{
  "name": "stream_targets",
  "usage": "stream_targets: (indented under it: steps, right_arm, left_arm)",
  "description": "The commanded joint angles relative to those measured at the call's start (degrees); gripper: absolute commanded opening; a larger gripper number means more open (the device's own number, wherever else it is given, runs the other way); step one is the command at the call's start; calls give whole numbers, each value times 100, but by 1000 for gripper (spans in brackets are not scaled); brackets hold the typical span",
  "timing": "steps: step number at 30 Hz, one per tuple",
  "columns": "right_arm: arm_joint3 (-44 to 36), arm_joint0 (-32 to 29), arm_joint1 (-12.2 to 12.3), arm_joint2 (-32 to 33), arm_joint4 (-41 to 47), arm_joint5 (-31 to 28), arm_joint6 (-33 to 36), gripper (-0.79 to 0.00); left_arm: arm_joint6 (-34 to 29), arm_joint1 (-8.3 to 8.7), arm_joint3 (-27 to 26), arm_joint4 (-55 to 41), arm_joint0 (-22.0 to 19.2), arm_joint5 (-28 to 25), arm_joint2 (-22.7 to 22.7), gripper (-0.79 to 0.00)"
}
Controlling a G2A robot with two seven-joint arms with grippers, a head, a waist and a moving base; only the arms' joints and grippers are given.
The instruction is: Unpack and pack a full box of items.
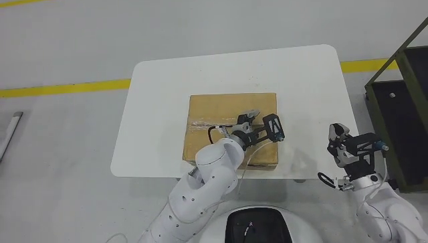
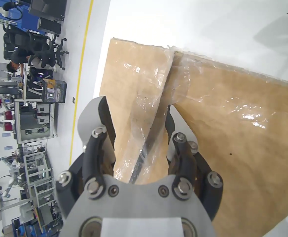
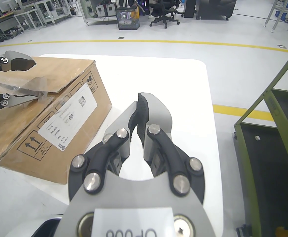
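A brown cardboard box (image 1: 214,112) with clear tape along its top seam lies on the white table (image 1: 301,75). My left gripper (image 2: 136,114) is open over the box top, straddling the taped seam (image 2: 168,75). One fingertip (image 2: 170,122) sits at the edge of a slightly raised flap (image 2: 232,136). In the right wrist view the left gripper (image 3: 28,80) has loose tape between its fingers above the box (image 3: 35,124). My right gripper (image 3: 139,114) is shut with nothing in it, held above the table's right end (image 1: 351,146), apart from the box.
A green-framed cart (image 1: 401,109) with a dark tray (image 3: 269,149) stands just off the table's right edge. The table surface around the box is bare. Yellow floor lines (image 1: 60,89) run behind the table.
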Motion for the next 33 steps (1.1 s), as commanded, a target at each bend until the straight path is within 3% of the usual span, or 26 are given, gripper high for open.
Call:
stream_targets:
  steps: [1, 3, 6, 24, 26, 28, 30, 33]
  right_arm:
    - [0, 5, 1, 1, 1, -1, 5, -785]
    - [0, 13, 1, 1, 5, 10, 13, -785]
    - [-1, 31, 0, -18, 0, 15, 28, -785]
    - [-38, 155, 0, -107, -12, 17, 101, -785]
    - [-30, 175, 0, -119, -16, 13, 111, -785]
    - [-19, 188, 1, -123, -17, 11, 114, -785]
    - [-15, 194, 1, -125, -17, 11, 115, -785]
    - [-7, 204, 3, -122, -14, 9, 118, -785]
  left_arm:
    - [-4, -10, 15, 5, -6, -14, -10, -462]
    - [-5, -19, 28, 0, -7, -27, -24, -563]
    - [-8, -29, 41, 7, -2, -50, -47, -779]
    - [285, -16, -482, -626, 342, -194, -557, -785]
    - [292, -10, -511, -613, 362, -228, -586, -696]
    - [346, -7, -534, -613, 376, -267, -592, -705]
    - [355, -5, -536, -596, 384, -273, -605, -480]
    - [334, -8, -523, -564, 390, -272, -602, -459]
